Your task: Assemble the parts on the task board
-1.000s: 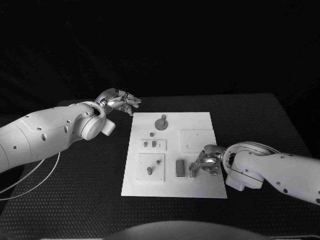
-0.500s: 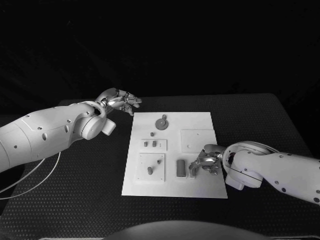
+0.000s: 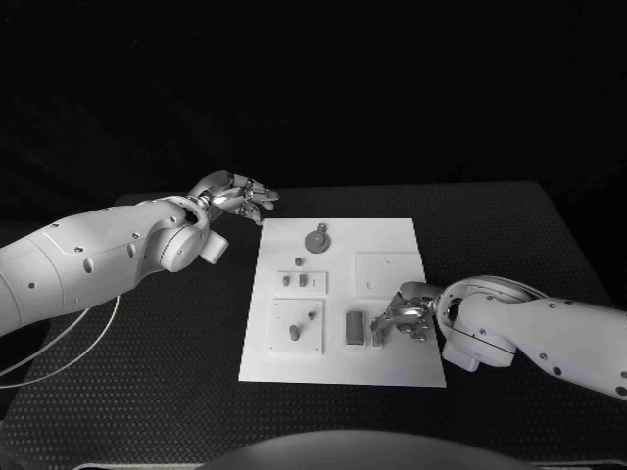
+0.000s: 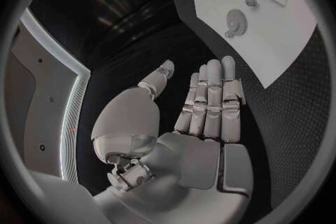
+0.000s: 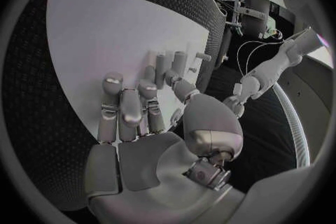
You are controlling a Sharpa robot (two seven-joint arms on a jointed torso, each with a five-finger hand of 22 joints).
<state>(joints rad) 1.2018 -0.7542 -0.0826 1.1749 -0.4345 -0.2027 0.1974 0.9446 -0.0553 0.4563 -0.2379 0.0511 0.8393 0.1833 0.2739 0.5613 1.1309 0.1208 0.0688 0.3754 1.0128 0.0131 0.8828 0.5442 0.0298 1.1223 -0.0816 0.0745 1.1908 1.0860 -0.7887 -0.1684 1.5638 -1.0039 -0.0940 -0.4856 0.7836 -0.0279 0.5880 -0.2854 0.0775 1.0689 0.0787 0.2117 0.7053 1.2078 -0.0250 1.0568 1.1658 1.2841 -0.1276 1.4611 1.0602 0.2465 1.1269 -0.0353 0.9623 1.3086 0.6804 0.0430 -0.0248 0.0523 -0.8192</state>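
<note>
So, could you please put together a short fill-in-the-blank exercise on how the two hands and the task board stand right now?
1. The white task board lies on a ____ table.
2. The left hand hangs off the board's far-left corner, fingers apart, holding ____.
3. The ____ hand is over the board, beside the dark rectangular part.
4. The round disc-shaped part sits nearer the ____ hand.

Missing words: black; nothing; right; left

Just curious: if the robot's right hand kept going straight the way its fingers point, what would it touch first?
Probably the upright grey block on the task board; the right hand hovers just beside it, though depth is unclear.
</note>
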